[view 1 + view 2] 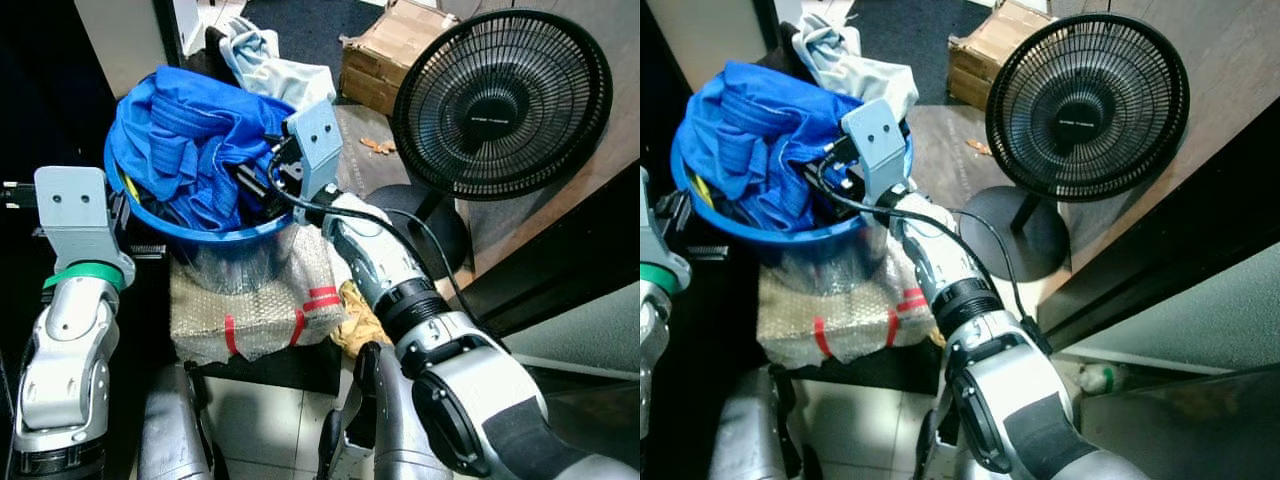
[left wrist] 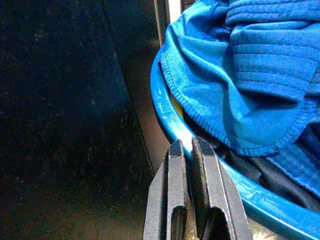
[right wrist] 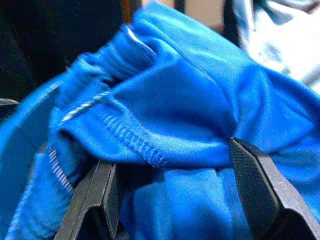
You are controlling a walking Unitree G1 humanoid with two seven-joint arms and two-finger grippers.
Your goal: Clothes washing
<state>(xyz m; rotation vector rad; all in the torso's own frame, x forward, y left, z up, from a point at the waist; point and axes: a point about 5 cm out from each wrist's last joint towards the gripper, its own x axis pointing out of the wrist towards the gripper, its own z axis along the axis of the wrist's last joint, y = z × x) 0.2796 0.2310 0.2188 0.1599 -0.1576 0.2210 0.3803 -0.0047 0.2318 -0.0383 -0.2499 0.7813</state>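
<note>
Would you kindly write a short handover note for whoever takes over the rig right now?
Left gripper: shut on nothing, beside the blue basin's rim, at its left side.
Right gripper: open, fingers either side of a fold of the blue garment heaped in the basin.
The basin stands on a bubble-wrapped box, with a fan to the right.
Basin not held. Left: grasp the clothes and get them washed.
</note>
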